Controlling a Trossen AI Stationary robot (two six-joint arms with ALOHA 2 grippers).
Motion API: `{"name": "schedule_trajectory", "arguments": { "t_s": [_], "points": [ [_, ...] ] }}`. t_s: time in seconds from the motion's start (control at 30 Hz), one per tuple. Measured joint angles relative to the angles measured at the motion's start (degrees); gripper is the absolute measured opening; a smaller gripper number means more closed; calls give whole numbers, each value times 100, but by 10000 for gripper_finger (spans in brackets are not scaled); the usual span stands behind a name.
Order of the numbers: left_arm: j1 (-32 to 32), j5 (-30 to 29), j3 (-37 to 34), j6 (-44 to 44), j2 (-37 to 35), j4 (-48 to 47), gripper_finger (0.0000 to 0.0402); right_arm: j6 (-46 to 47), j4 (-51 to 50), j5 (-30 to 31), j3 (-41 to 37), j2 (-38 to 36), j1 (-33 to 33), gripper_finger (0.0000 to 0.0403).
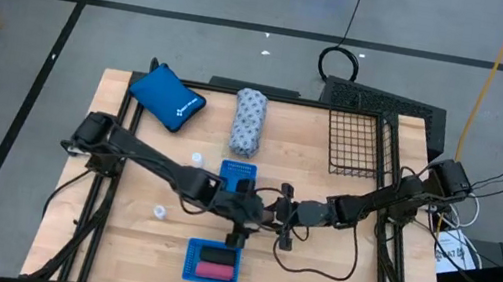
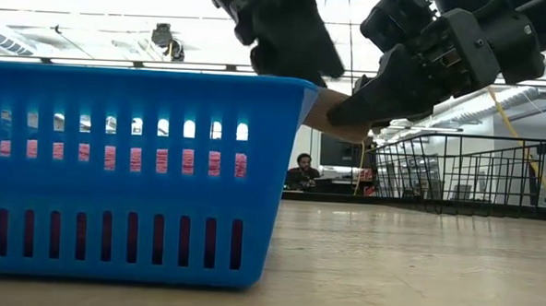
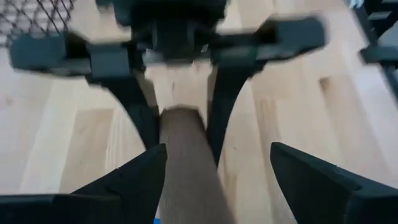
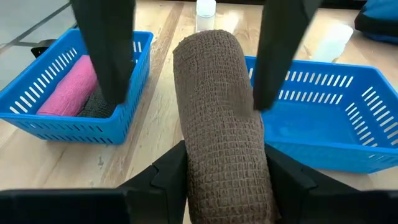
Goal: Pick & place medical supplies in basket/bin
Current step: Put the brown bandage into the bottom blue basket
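A brown woven roll (image 4: 217, 106) hangs above the table's middle, between my two grippers. My right gripper (image 4: 225, 163), reaching in from the table's right, is shut on it. My left gripper (image 3: 217, 149) faces it from the left and is open, its fingers (image 4: 106, 56) standing on either side of the roll's other end. A pink block (image 4: 68, 90) and a black block (image 4: 99, 106) lie in the near blue tray (image 1: 213, 263). The white dotted roll (image 1: 249, 120) and two small bottles (image 1: 196, 158) rest on the table. The black wire basket (image 1: 365, 139) stands at the far right. My right gripper pinches the brown roll's right-hand end (image 4: 230, 180) between its two fingers, one on each side. The fingers come from the table's right, slanting slightly down, and lie along the roll. The roll sticks out toward the left, about level, lifted clear of the table. My left gripper has one finger (image 4: 273, 68) close against the roll's side; I cannot tell whether it touches.
A second blue tray (image 1: 238, 171) sits just beyond the grippers, with a blue pouch (image 1: 166, 97) at the far left. Bare wood lies to the near right. A person (image 2: 301, 170) sits in the room behind the table.
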Motion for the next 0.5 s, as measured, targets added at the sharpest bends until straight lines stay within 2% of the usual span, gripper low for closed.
{"name": "schedule_trajectory", "arguments": {
  "t_s": [0.3,0.5],
  "points": [
    [111,36,9,-138,304,-120,274,0,-34,-8,-2,9,-20,147],
    [172,-158,7,-224,311,-385,273,0,26,-2,0,0,-20,150]
  ]
}}
